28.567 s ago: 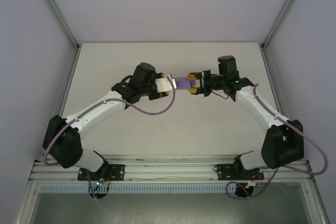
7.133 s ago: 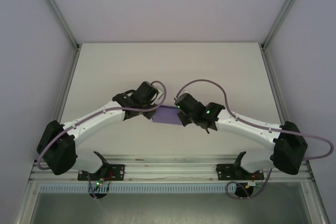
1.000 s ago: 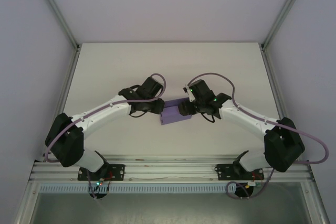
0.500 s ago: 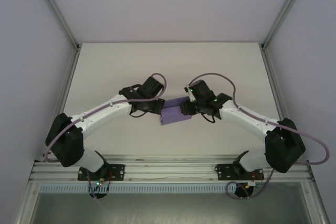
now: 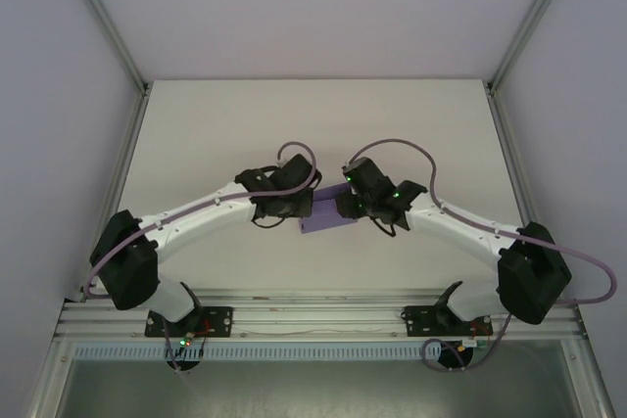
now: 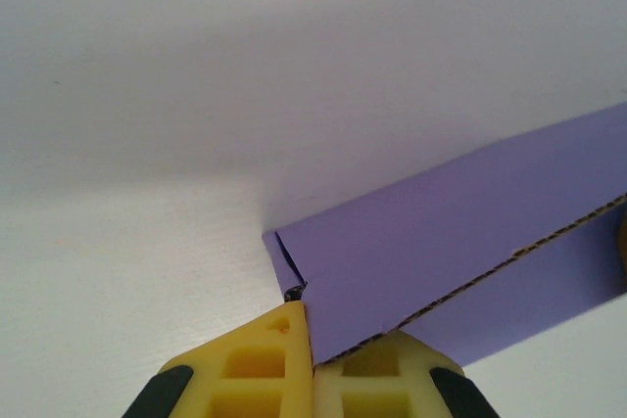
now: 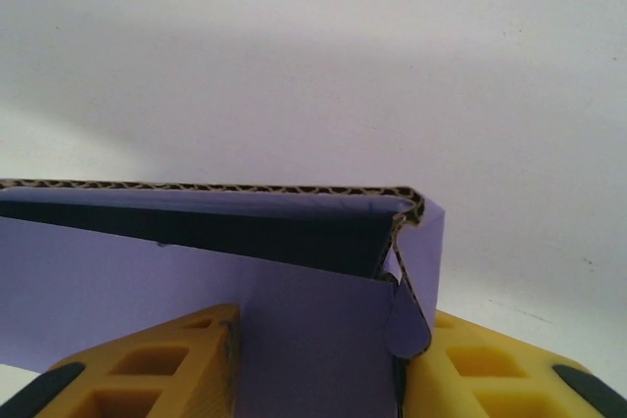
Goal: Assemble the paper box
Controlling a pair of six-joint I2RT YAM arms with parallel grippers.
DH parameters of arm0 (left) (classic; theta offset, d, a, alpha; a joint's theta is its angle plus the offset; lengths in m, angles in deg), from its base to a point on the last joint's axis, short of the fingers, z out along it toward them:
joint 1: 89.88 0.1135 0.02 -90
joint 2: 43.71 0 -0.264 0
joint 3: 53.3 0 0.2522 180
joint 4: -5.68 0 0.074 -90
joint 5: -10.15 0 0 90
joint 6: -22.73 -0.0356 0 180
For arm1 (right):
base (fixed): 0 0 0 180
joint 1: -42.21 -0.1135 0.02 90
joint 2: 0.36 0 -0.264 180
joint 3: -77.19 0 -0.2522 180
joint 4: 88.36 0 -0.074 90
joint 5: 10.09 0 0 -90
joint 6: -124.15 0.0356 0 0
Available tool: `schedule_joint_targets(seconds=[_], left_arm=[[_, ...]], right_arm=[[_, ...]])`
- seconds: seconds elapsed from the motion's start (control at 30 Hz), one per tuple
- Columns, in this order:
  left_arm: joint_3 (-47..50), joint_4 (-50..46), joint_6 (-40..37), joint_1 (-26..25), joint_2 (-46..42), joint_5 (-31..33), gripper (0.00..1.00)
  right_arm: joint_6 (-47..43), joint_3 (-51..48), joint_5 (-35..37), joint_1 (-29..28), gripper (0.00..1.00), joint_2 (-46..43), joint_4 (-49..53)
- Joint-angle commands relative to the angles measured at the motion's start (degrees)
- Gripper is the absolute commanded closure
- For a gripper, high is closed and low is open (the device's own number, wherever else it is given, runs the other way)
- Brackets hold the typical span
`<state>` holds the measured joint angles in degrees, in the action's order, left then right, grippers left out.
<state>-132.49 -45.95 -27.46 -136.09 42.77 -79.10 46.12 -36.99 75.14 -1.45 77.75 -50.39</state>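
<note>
- The left tool [image 6: 312, 364] is pinched tight on the paper box [image 6: 441, 232]. Its two yellow fingers [image 6: 265, 379] meet on the thin cut edge of a purple panel, close to a folded corner.
- The right tool [image 7: 323, 369] stands part-way spread over one end of the same box. Purple card fills the gap between its two yellow fingers [image 7: 147, 374], and both fingers lie against it, so it has hold of that end.
- By count there are two tools, four fingers, two arms and one box.
- The fingers are blocky yellow pieces with open square pockets and black bases.
- The box is thin corrugated card with smooth, matt purple faces. Its cut edges show a brown wavy core.
- In the right wrist view a wall is folded up, the hollow behind it is dark, and a small rounded tab hangs at the corner.
- In the overhead view the box is at the middle of the bench [image 5: 216, 124], between the two tools, as a small purple oblong. I cannot tell whether it rests on the bench or is held just off it.
- The left arm [image 5: 196, 212] and the right arm [image 5: 460, 227] are white with black joints. They bend inward to the box, and each carries a looping purple cable [image 5: 588, 271].
- The bench is plain, flat and off-white.
- A metal rail [image 5: 313, 320] runs along the near edge of the bench and carries both arm bases.
- Pale walls [image 5: 294, 7] close in the back and sides, with slanting metal posts [image 5: 103, 17] at the corners.
</note>
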Motion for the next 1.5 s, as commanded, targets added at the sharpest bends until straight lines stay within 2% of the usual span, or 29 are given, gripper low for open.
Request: schedule_joint_targets(seconds=[0.0, 0.13, 0.3, 0.43, 0.5, 0.77, 1.13, 1.3, 1.47], left_arm=[[2.54, 7.09, 5.36, -2.81, -0.04, 1.91, 0.99], [5.11, 10.7, 8.77, -4.47, 0.01, 6.14, 1.0], [10.69, 18.27, 13.99, -4.81, -1.62, 4.55, 1.0], [12.55, 18.12, 12.71, -5.88, -2.47, 6.95, 1.0], [12.84, 18.15, 9.62, -6.07, -2.37, 5.93, 1.0], [7.78, 8.07, 3.0, -6.08, -2.33, 8.48, 1.0], [17.4, 23.61, 8.88, -8.45, -1.18, 8.6, 1.0], [17.53, 19.11, 6.46, -12.27, 0.32, 15.07, 1.0], [19.93, 18.94, 6.43, -12.83, 1.11, 14.41, 1.0]], right_arm=[[2.0, -2.77, 0.64, -1.78, 0.59, 0.14, 0.6], [2.96, -4.08, 1.26, -2.66, 0.59, -0.78, -0.57], [3.77, -4.77, 1.89, -3.3, 0.59, -1.71, -1.19], [3.2, -5.35, 2.14, -3.36, 0.59, -2.24, -1.48], [3.06, -5.56, 2.27, -3.4, 0.59, -2.17, -1.44], [2.8, -5.41, 3.54, -3.48, 0.59, -2.3, -0.54], [3.27, -6.41, 4.92, -3.46, 0.58, -3.46, -1.72], [2.8, -8.43, 4.97, -3.45, 0.58, -5.4, -3.71], [2.12, -7.92, 5.8, -3.45, 0.49, -8.1, -3.77]])
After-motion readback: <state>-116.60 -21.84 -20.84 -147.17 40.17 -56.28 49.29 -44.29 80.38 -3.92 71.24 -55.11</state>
